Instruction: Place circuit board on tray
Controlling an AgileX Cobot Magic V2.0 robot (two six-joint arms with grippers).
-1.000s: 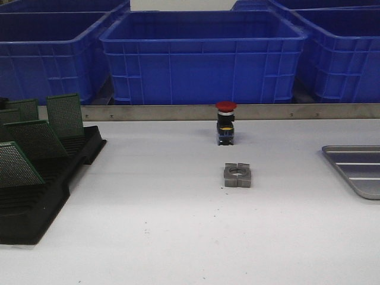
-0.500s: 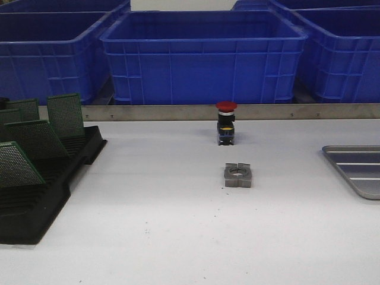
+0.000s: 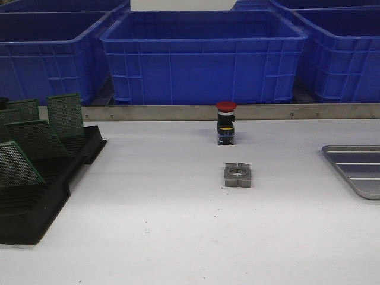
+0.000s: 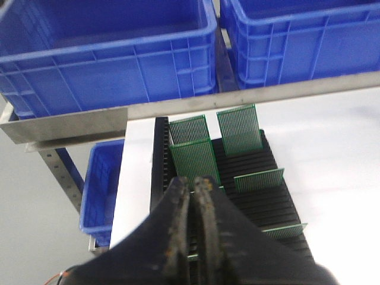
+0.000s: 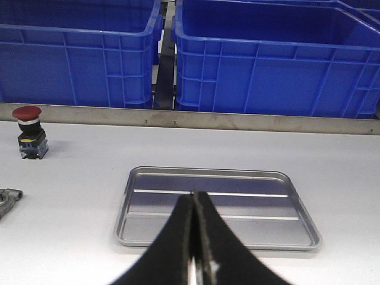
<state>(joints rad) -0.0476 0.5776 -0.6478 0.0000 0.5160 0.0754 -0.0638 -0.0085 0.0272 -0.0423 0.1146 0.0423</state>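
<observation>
Circuit boards (image 3: 64, 115) upright in black slotted rack (image 3: 35, 196), table's left side. Left gripper (image 4: 195, 183) clenched, empty, above rack. Right gripper (image 5: 193, 199) clenched, empty, above tray (image 5: 142, 178). Tray cut off by right edge in front view; neither arm visible there. Red-capped push button (image 3: 225, 123) and grey metal block (image 3: 237, 175) mid-table. Unchanged from earlier frames.
</observation>
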